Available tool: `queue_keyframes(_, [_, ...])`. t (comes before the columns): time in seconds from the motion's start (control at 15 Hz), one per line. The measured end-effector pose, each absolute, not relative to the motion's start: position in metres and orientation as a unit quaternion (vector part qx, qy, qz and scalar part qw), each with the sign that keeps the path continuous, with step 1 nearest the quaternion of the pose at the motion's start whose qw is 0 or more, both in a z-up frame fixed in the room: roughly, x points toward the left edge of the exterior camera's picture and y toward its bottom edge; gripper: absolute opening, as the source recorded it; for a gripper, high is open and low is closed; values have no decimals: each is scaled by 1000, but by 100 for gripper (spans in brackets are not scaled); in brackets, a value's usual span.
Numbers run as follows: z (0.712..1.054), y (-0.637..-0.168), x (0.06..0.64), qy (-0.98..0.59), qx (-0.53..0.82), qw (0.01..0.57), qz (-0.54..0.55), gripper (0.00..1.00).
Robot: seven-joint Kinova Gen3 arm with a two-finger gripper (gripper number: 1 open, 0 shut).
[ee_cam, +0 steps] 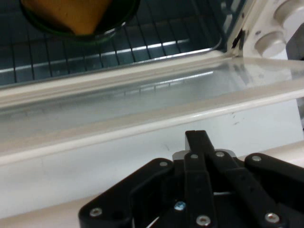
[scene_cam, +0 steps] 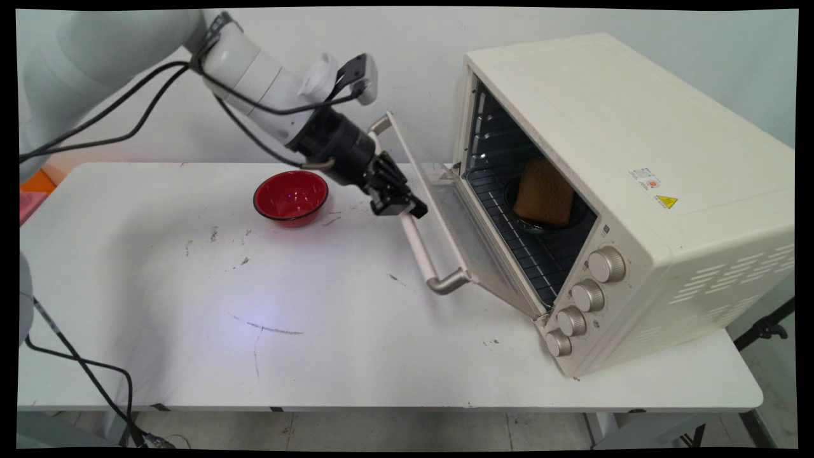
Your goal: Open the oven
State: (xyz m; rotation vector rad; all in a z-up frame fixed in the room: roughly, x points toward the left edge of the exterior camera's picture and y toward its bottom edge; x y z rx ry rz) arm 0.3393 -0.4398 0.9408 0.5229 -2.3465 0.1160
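Handle [scene_cam: 420, 251] first: the pale bar on the oven's door [scene_cam: 445, 210] runs from twelve o'clock down to five o'clock past the claw [scene_cam: 413, 208], and the claw's tip sits against its upper half. From the hand's own camera the claw [ee_cam: 199, 137] has both fingers closed together into one black tip with nothing between them (whether it truly presses on the bar or only hovers at it, I cannot tell). It comes in from ten o'clock, tilted downward, black cables looping off the arm behind it.

Beyond the tip, the door [ee_cam: 142, 99] hangs open, swung outward and down on its bottom hinge, its glass slanting toward the table [scene_cam: 254, 350].

At three o'clock from the claw stands the cream oven [scene_cam: 604, 127], its mouth open. Inside, on the wire rack, a brown slice of bread [scene_cam: 544, 194] leans in a dark dish [scene_cam: 540, 224]; the hand camera catches the bread [ee_cam: 66, 14] and the dish rim [ee_cam: 118, 26] at its top edge. Four knobs [scene_cam: 588, 296] run down the oven's front, at four o'clock.

At nine o'clock from the claw, near but apart, a red bowl [scene_cam: 291, 197] sits upright on the table.
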Motion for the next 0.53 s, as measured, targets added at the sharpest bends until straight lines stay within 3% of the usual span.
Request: queue_keyframes(0.53, [903, -418, 370, -913, 196, 353, 62, 0])
